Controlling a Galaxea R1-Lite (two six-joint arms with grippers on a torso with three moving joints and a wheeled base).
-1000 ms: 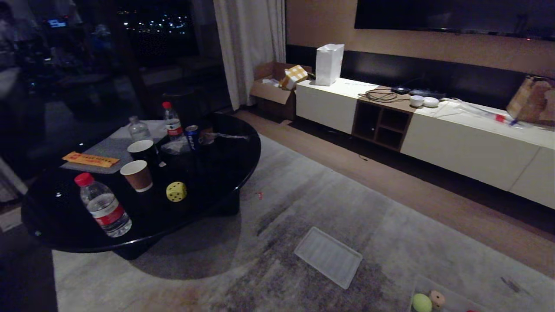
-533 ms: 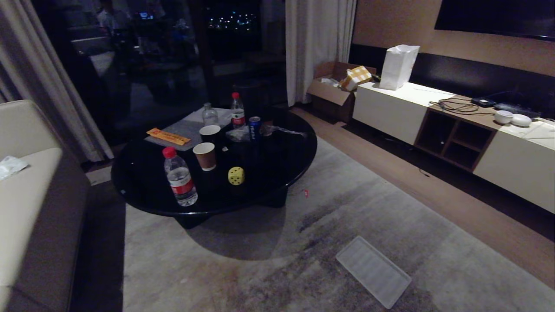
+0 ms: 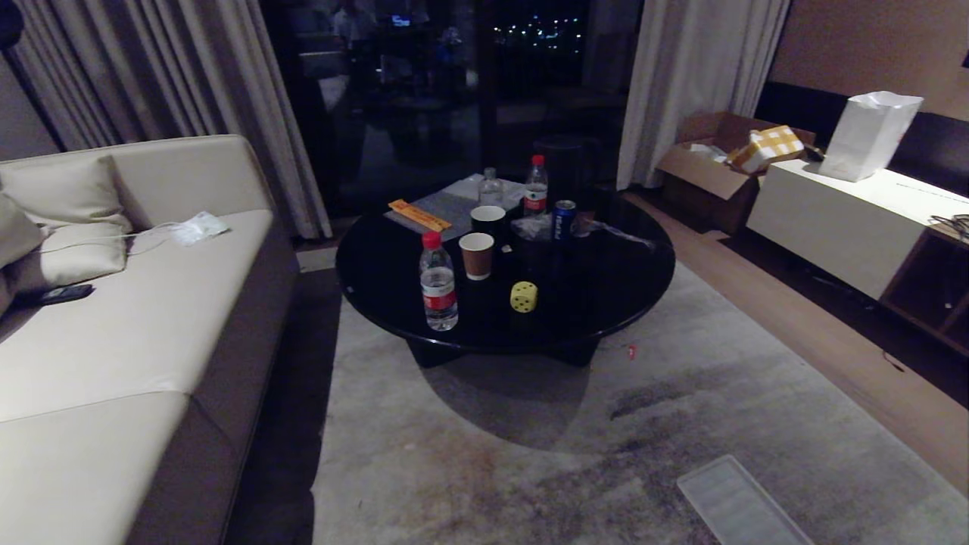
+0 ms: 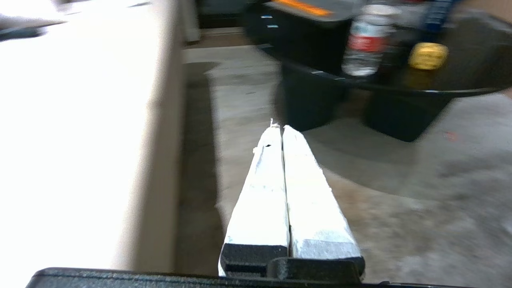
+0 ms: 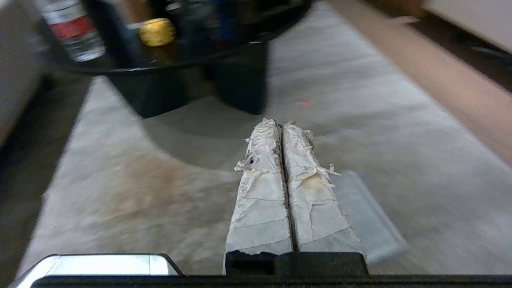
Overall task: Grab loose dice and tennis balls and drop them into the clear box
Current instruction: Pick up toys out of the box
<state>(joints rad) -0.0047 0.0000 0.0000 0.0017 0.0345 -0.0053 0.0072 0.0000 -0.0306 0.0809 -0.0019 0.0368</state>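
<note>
A pale yellow die with black pips sits near the front of the round black table. It shows too in the left wrist view as die and in the right wrist view as die. My left gripper is shut and empty, high over the carpet beside the sofa. My right gripper is shut and empty, over the carpet short of the table. Neither arm shows in the head view. The tennis balls and the clear box are out of view.
A cream sofa fills the left. On the table stand a water bottle, two paper cups, a can and another bottle. A ribbed clear lid lies on the carpet front right. A white cabinet runs along the right.
The whole view has swung left: the table and lid slid to the right, the sofa came into view, and the box with a ball and die left the frame.
</note>
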